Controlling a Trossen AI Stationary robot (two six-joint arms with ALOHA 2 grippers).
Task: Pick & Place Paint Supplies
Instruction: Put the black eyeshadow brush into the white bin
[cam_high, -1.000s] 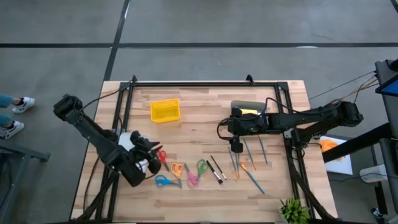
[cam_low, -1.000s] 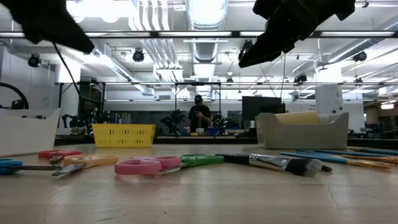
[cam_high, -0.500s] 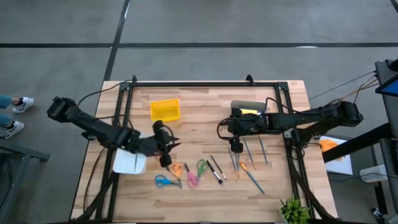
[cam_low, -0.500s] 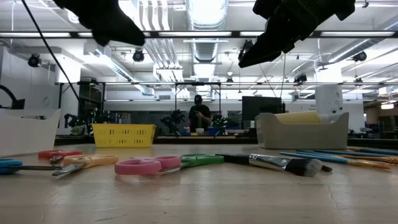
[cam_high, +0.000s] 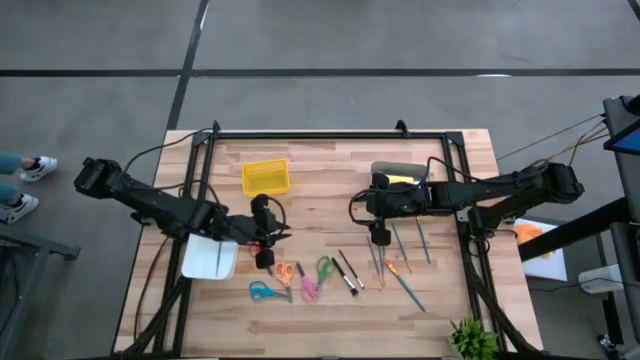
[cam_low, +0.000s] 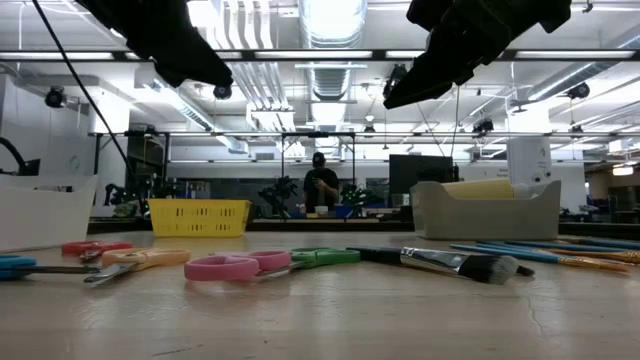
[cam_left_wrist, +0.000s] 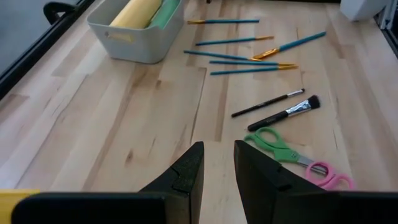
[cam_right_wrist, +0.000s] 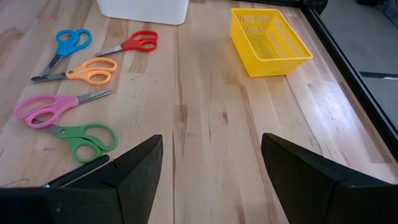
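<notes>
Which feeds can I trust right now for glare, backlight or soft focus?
Low view: ceiling lights behind turn both arms to black silhouettes, and the pink scissors and near tabletop look soft. High view: even light, no glare on the table. Left wrist view: clear on the teal brushes. Right wrist view: mild sheen on the wood near the yellow basket.

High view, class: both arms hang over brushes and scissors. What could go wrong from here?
1. The brushes by the open right end effector lie close and crossed; a grasp might catch two or scatter neighbours.
2. The left end effector hangs beside the scissors, which are not paint supplies; it might take the wrong item.
</notes>
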